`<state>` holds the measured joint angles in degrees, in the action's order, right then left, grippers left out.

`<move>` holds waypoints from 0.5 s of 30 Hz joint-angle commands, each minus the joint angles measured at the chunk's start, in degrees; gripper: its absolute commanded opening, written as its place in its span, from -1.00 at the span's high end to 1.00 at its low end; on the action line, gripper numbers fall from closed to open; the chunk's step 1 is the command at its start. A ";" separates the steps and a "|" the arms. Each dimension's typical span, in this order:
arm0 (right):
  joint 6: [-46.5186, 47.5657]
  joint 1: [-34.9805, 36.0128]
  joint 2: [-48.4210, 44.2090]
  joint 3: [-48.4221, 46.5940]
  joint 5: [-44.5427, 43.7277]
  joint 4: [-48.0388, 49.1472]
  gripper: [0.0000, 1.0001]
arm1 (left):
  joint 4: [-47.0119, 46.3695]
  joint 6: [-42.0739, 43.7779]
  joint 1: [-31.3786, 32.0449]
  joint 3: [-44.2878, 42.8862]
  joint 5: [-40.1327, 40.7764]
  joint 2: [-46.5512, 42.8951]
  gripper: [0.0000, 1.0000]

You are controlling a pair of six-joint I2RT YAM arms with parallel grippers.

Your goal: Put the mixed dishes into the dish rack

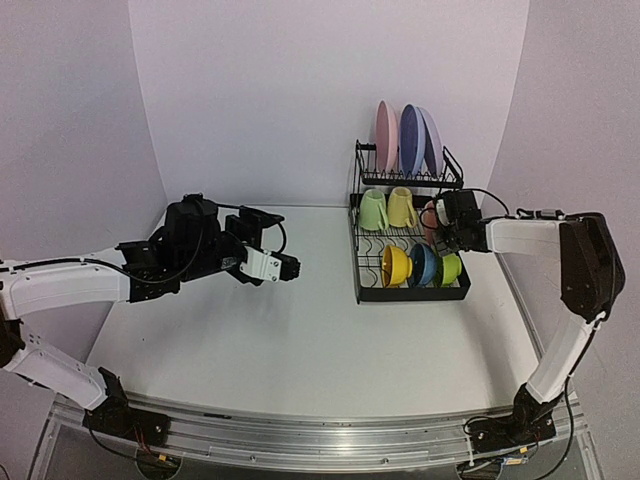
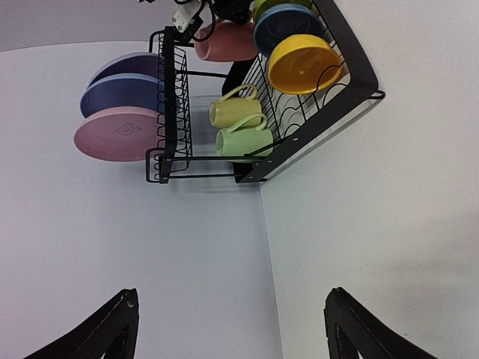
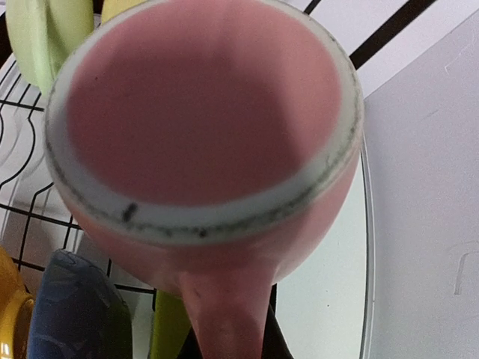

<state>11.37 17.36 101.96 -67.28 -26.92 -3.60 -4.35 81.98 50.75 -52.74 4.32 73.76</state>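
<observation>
the pink mug [image 3: 202, 134] fills the right wrist view, one round end toward the lens and its handle running down to the bottom edge. there the right end effector [image 1: 445, 228] seems clamped on it, though the fingers themselves are hidden. in the overhead view the mug hangs at the right end of the dish rack [image 1: 412, 295], over the lower tray. it is just right of the yellow mug [image 1: 402, 207] and pale green mug [image 1: 372, 211] and behind the yellow bowl [image 1: 395, 266], dark blue bowl [image 1: 424, 264] and green bowl [image 1: 449, 267]. three plates [image 1: 410, 140] stand in the upper shelf, at the upper right of that frame. the left end effector [image 2: 232, 336] hovers spread wide and empty over the tabletop [image 1: 300, 340], at centre left. the risk: the slot looks tight, so lowering off line could knock glossy ceramic against the yellow mug or the green bowl. releasing while tilted could let the mug roll on the wires or tip over the rack's right rim.
</observation>
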 commanded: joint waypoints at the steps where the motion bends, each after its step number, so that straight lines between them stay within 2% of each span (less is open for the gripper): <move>1: -5.48 -0.88 1.65 -5.11 -3.13 7.17 1.00 | 0.15 -1.55 -0.61 0.68 0.17 -1.84 -0.71; 15: -9.20 -2.48 9.21 -10.53 -3.91 10.25 1.00 | 0.72 -2.18 -1.62 1.58 0.25 -2.27 -0.70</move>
<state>5.42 16.31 110.58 -74.33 -27.66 -0.61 -3.75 80.90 49.72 -51.59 4.29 73.43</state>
